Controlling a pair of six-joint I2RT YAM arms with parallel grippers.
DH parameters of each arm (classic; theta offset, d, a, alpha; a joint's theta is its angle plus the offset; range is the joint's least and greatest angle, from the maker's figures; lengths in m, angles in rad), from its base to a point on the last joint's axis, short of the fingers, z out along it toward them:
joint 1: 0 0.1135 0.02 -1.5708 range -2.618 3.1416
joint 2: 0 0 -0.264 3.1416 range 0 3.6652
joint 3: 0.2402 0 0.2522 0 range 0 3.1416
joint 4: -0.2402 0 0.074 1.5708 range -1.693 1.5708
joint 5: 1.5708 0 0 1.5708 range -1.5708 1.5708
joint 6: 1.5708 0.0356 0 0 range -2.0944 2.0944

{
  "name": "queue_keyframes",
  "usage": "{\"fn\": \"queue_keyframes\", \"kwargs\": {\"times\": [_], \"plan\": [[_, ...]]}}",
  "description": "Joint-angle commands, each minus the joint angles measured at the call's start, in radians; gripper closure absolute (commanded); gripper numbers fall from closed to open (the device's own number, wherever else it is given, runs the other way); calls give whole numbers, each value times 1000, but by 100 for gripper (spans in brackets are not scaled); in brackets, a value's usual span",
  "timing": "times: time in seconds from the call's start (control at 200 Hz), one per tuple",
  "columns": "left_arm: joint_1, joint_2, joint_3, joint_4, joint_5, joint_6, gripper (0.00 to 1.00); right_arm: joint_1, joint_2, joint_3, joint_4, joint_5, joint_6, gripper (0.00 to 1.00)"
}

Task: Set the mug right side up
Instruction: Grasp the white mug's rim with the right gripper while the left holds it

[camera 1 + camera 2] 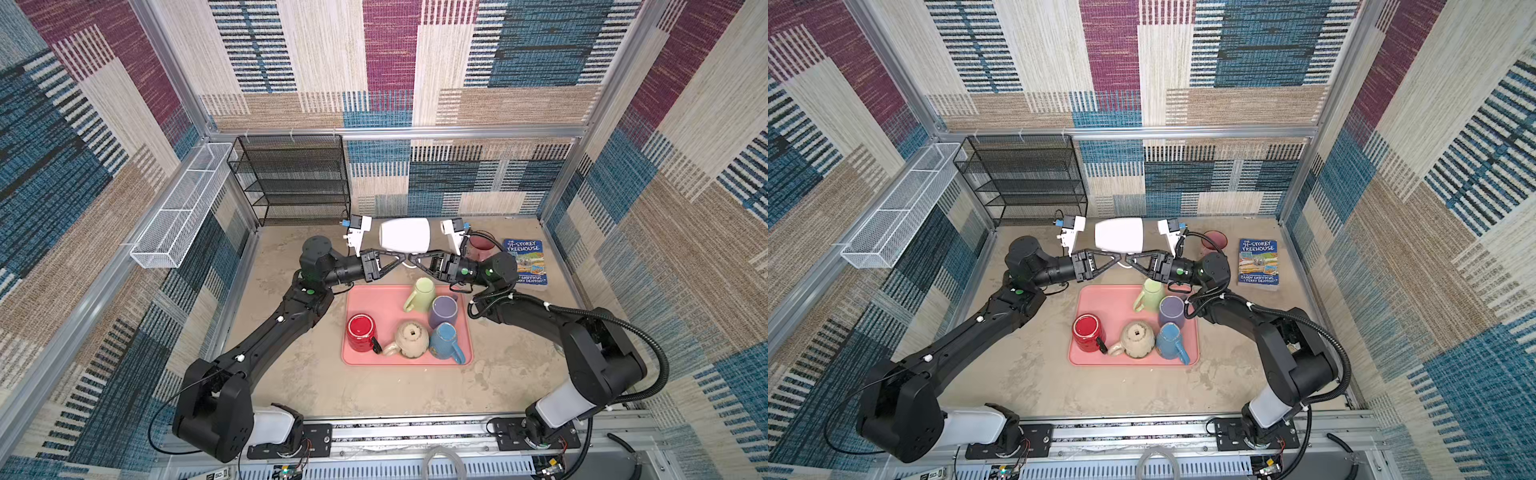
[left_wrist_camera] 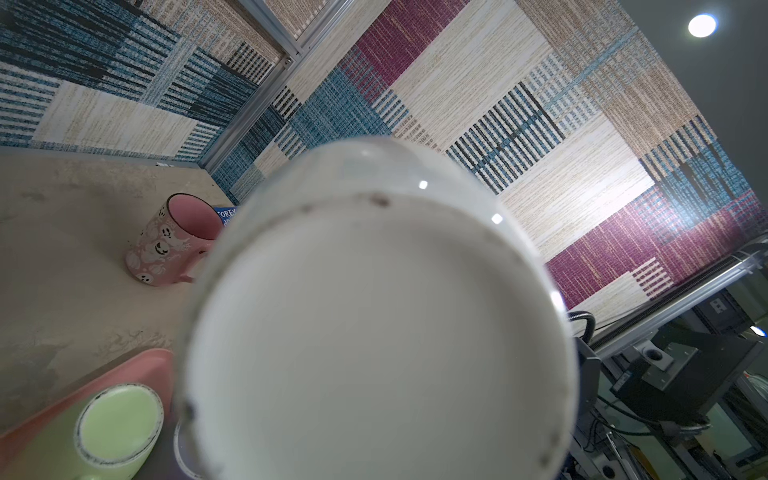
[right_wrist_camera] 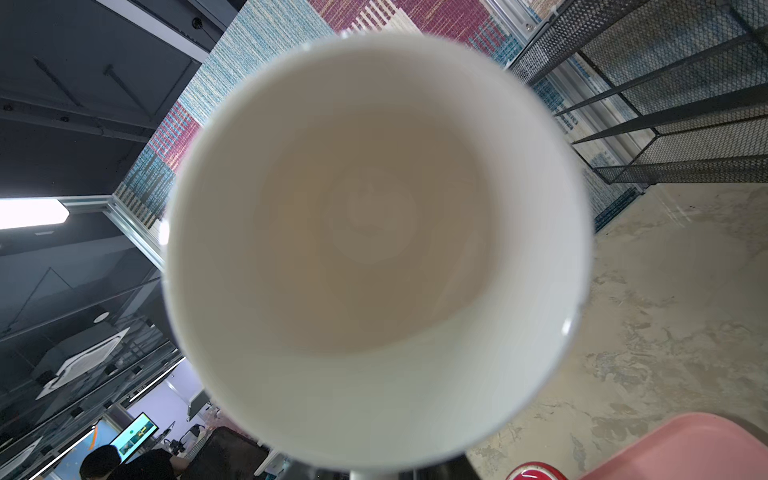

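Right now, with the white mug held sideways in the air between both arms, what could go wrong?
The white mug lies sideways aloft, held only from one side, where the left gripper and right gripper meet; a sloppy handover could drop it. A fall might strike the green mug on the pink tray or the pink mug nearby.
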Motion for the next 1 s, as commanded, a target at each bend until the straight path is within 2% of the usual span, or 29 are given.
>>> {"fn": "queue_keyframes", "kwargs": {"times": [0.0,0.24,0.386,0.506,0.601,0.796,0.927,0.997], "plan": [[-2,4,-5,52,20,14,100,2,8,10,71,13,17,73],[-3,13,-17,58,16,12,100,4,22,16,79,20,27,77],[-3,16,-25,67,15,9,100,4,19,13,80,20,26,99],[-2,5,-33,34,-6,29,100,4,10,6,79,20,24,100],[-3,-11,-38,11,-17,46,90,4,-1,-1,63,20,11,100],[-2,-47,-33,-82,-43,102,57,4,-49,-7,-34,21,-65,100],[-1,-77,-25,-164,-65,151,44,4,-99,3,-194,35,-170,100],[0,-96,-15,-220,-79,183,33,4,-128,18,-324,54,-248,100]]}}
